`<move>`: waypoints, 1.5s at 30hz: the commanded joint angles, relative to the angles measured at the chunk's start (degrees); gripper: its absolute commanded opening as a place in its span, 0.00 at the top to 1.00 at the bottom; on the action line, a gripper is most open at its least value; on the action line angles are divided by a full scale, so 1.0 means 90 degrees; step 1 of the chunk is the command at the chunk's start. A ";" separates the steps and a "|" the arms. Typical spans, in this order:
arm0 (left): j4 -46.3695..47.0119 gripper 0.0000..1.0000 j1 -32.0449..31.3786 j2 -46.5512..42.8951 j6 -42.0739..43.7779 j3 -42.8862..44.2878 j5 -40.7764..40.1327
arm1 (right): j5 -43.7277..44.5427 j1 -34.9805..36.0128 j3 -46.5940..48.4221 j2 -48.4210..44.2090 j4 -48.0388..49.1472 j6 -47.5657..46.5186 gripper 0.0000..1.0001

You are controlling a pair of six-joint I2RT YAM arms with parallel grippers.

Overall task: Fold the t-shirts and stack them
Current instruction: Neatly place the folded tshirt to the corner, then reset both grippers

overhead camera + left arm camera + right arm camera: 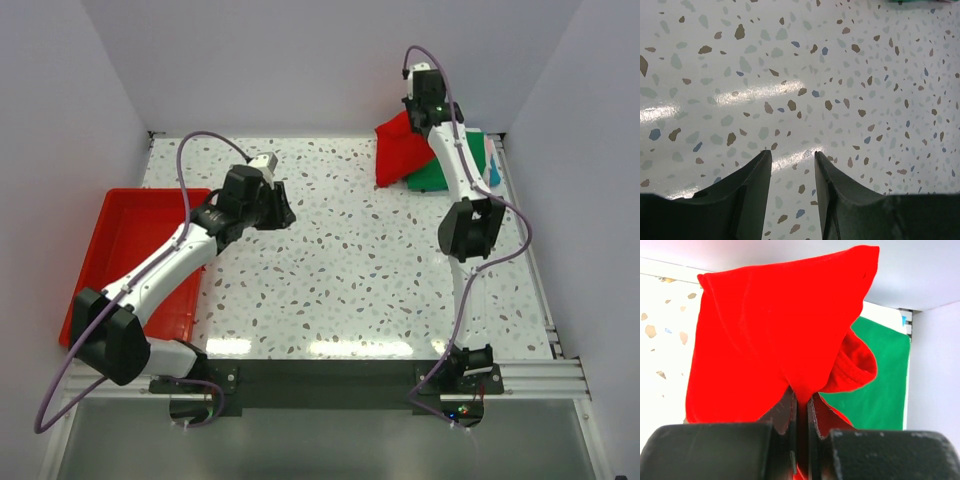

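Right claw pinching fold of red t-shirt at far right of bench; cloth drapes from claw toward bench. Green t-shirt lies flat in far right corner, partly under red t-shirt. Left claw spread above speckled bench, centre-left. Red tray at left edge.

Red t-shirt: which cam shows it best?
Right wrist. The red t-shirt fills the frame, pinched in the right gripper, with the green t-shirt behind. Top external shows it small at the far right, partly behind the right arm. Left wrist shows none of it.
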 commanded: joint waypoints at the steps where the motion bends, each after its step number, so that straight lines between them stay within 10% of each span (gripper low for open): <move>1: 0.0130 0.55 0.0087 0.0030 0.0230 0.0309 0.0193 | -0.0007 -0.0103 0.0477 -0.0743 0.0365 -0.0035 1.00; 22: 0.0208 0.55 0.0117 0.0313 0.0308 0.0358 0.0506 | -0.0350 -0.0972 -0.0772 -0.1183 0.0609 0.0531 1.00; 27: 0.0324 0.49 0.0126 0.0401 0.0338 0.0309 0.0691 | 0.0335 -0.1215 -0.0492 -0.0832 0.0073 0.1465 0.01; 38: 0.0784 0.43 0.0117 0.0275 0.0182 0.0104 0.0945 | -0.1033 -0.0729 -0.1894 -0.2500 0.0247 0.3177 0.01; 45: 0.0920 0.41 0.0117 -0.0155 0.0074 -0.0344 0.0633 | -0.0955 0.0986 -0.5541 -0.4462 0.1818 0.3705 0.01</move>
